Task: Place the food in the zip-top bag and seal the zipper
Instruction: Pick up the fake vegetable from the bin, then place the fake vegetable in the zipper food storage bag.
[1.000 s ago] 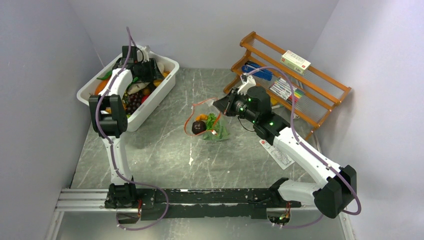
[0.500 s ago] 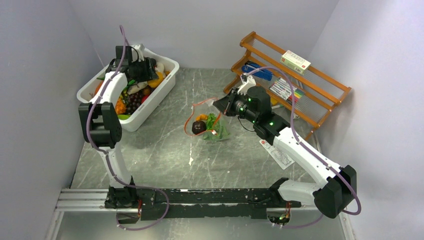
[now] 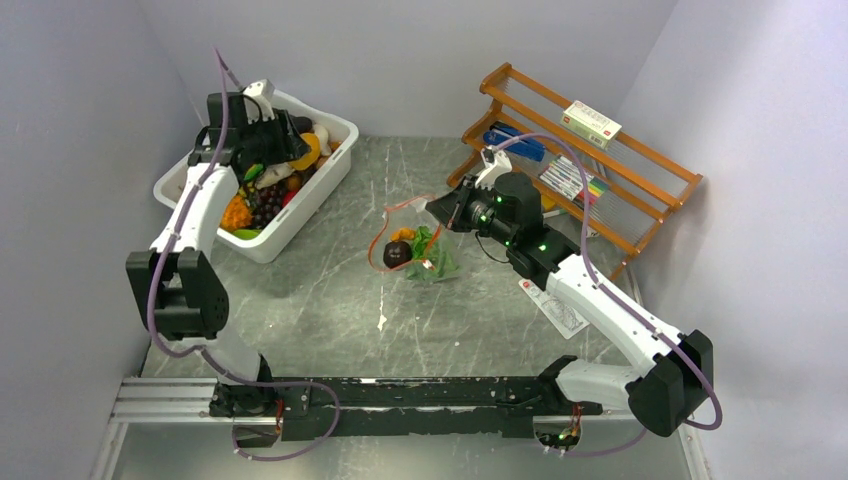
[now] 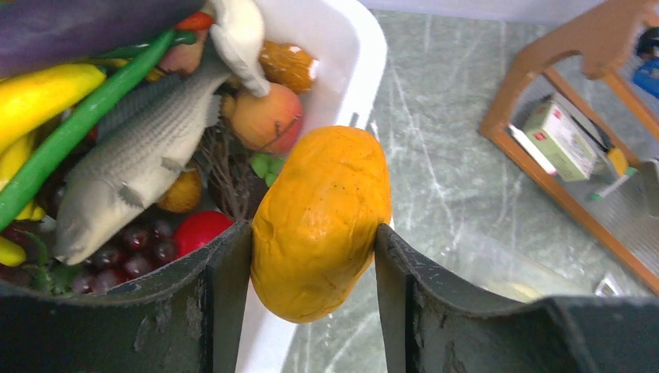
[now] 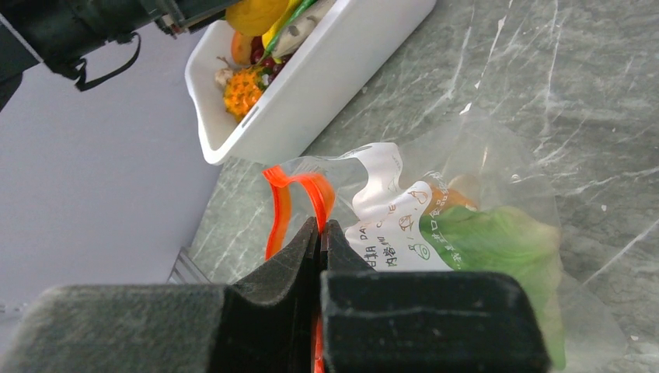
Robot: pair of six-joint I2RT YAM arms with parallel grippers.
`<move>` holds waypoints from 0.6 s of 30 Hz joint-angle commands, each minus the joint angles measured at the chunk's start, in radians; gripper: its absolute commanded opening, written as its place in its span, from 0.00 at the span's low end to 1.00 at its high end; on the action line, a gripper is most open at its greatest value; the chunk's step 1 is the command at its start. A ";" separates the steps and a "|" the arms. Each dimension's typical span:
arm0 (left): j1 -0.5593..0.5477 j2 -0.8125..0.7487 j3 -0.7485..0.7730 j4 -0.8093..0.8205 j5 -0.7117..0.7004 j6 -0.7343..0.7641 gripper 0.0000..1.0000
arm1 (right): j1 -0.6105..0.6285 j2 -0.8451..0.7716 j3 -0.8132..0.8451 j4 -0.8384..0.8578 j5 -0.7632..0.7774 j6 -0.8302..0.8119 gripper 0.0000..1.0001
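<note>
My left gripper (image 4: 315, 256) is shut on an orange-yellow toy fruit (image 4: 320, 221) and holds it above the right rim of the white bin (image 3: 300, 208); it also shows in the top view (image 3: 296, 140). My right gripper (image 5: 320, 229) is shut on the orange-red zipper (image 5: 299, 186) of the clear zip-top bag (image 5: 466, 155), holding its mouth up. The bag (image 3: 418, 250) lies mid-table with green lettuce (image 5: 497, 241), an orange piece and a dark purple piece (image 3: 397, 255) inside.
The white bin holds more toy food: a grey fish (image 4: 132, 171), grapes, a peach, a green bean. An orange-brown wooden rack (image 3: 590, 160) with boxes and pens stands at the back right. A white leaflet (image 3: 553, 305) lies under the right arm.
My left gripper has risen out of the bin with the orange-yellow fruit and the left arm has swung leftward. The right gripper and the bag have not moved.
</note>
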 commanded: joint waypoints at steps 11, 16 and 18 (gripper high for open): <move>-0.108 -0.406 -0.295 0.094 0.245 -0.039 0.29 | 0.004 0.023 0.013 0.052 0.018 0.027 0.00; -0.263 -0.488 -0.318 0.076 0.253 -0.030 0.29 | 0.004 0.023 0.016 0.070 0.032 0.030 0.00; -0.304 -0.514 -0.336 0.099 0.270 -0.049 0.29 | 0.003 0.022 0.012 0.078 0.042 0.038 0.00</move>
